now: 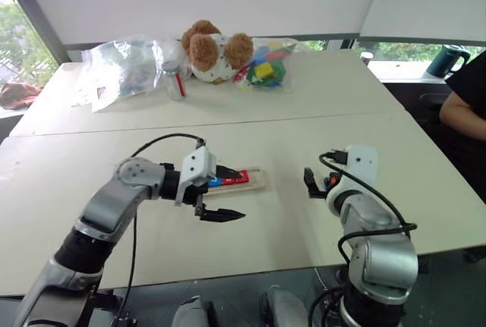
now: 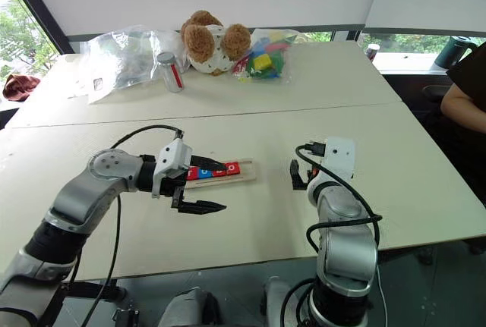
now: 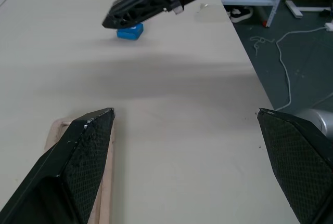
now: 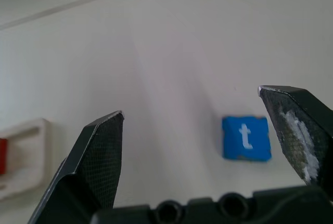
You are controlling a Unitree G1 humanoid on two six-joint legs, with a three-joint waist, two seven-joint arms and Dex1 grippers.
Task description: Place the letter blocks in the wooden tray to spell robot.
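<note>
Bring your wide-open right tool (image 4: 197,130) straight down over the blue t block (image 4: 246,138) on the desk (image 1: 304,221), pinch its sides, then carry it to the wooden tray (image 2: 244,175).

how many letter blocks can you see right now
5 clearly: four side by side in the wooden tray, red, blue, red, red, and a blue t block loose on the table by the right gripper. The left gripper may hide more.
</note>
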